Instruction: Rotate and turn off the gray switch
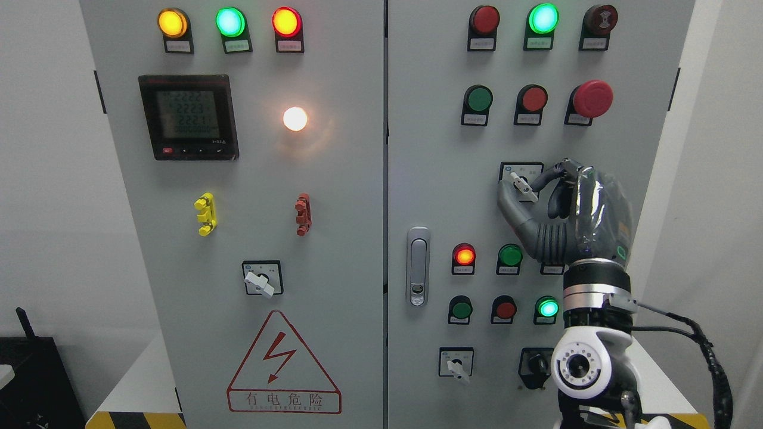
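Observation:
The gray rotary switch (517, 180) sits on a square plate on the cabinet's right door (429, 149), below the red and green push buttons. Its pale handle is tilted, upper end to the left. My right hand (528, 186) rises from the lower right. Its thumb (508, 205) and index finger (547, 174) are closed around the handle. The hand hides the lower left corner and a bit of the right edge of the switch plate. The left arm does not show.
A red mushroom stop button (592, 98) is above the hand. Lit red (464, 256) and green (510, 255) buttons lie just below it. A door latch (418, 266) is to the left. Similar gray switches sit on the left door (261, 280) and at the bottom (457, 364).

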